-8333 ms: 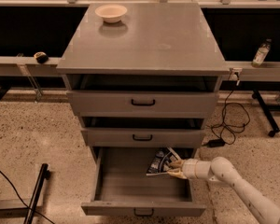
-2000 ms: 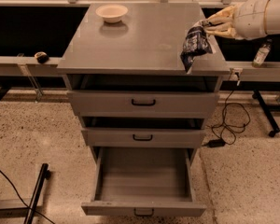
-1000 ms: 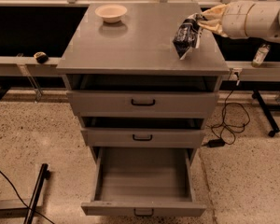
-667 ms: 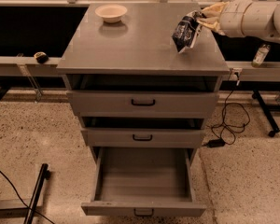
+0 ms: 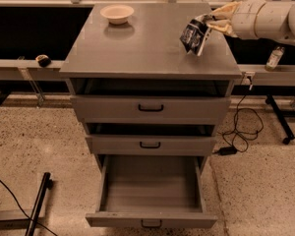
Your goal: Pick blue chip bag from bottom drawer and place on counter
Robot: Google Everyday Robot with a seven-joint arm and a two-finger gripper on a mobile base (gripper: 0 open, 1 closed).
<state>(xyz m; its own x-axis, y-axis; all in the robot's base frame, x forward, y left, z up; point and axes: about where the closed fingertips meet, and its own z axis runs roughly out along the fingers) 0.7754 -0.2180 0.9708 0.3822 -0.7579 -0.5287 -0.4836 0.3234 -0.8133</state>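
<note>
8.3 s ago my fingers [image 5: 215, 24] held the blue chip bag [image 5: 194, 34] down in the bottom drawer [image 5: 152, 187]. Now both are up over the right rear of the desk [image 5: 137, 48]. In the last 2 s I carried the bag inward from the right front edge.

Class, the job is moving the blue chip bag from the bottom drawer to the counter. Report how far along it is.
Done: the bottom drawer stands open and empty; the blue chip bag is out. In hand: the gripper, jaws opening at the bag's top, is letting it go over the right side of the counter. Left: finish the release.
</note>
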